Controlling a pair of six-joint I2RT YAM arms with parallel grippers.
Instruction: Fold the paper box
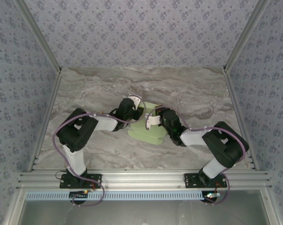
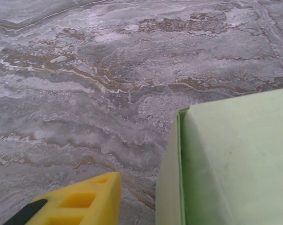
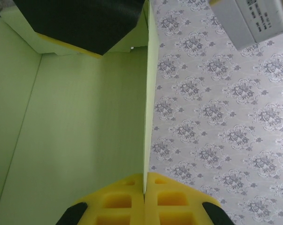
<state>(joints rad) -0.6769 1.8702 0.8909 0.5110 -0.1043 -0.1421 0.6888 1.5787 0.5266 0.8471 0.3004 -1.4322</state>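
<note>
My right claw (image 3: pixel 144 177) pinches what looks like a raised wall of the paper box (image 3: pixel 85 117), which sits mid-table (image 1: pixel 85 89) between both arms. One finger (image 2: pixel 85 199) of the left claw (image 1: pixel 136 112) is beside the box; I cannot tell whether that claw grips.

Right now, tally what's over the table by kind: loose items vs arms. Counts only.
paper box: 1
arms: 2 (left arm, right arm)
Total: 3
</note>
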